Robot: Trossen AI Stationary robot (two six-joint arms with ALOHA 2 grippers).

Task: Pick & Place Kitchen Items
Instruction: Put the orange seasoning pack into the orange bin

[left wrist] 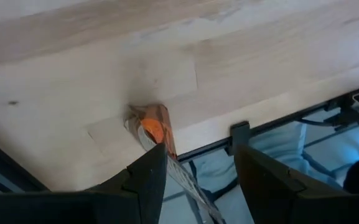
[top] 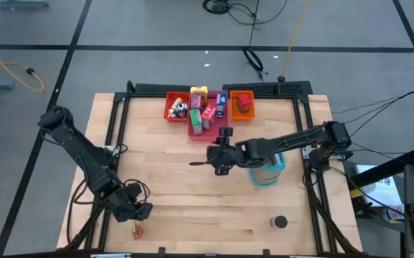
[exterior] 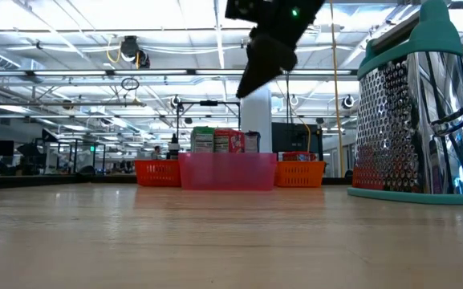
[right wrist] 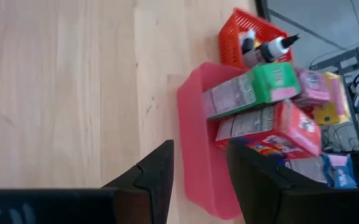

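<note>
1. We are working over the wooden table [top: 192, 193]; the teal-and-white grater [top: 267, 172] is standing near its right side, under the right arm.
2. We are keeping three trays along the far edge: the red tray [top: 176, 106], the pink tray [top: 205, 123] and the orange tray [top: 242, 105].
3. We are finding most of the food boxes [right wrist: 266, 106] stacked in the pink tray, with tiny bottles [right wrist: 266, 45] in the red tray and a red block [top: 244, 102] in the orange one.
4. We are holding the right gripper [top: 219, 152] raised above the table just in front of the pink tray, its fingers apart and empty.
5. We are parking the left gripper [top: 136, 212] low at the near left edge, fingers apart, beside a small orange wrapped item [left wrist: 151, 127].
6. We are noting a dark round can [top: 279, 223] lying alone near the front right.
7. For a clean pick, we are advising a descent centred on a single box, jaws spanning its narrow faces, clear of the tray wall.
</note>
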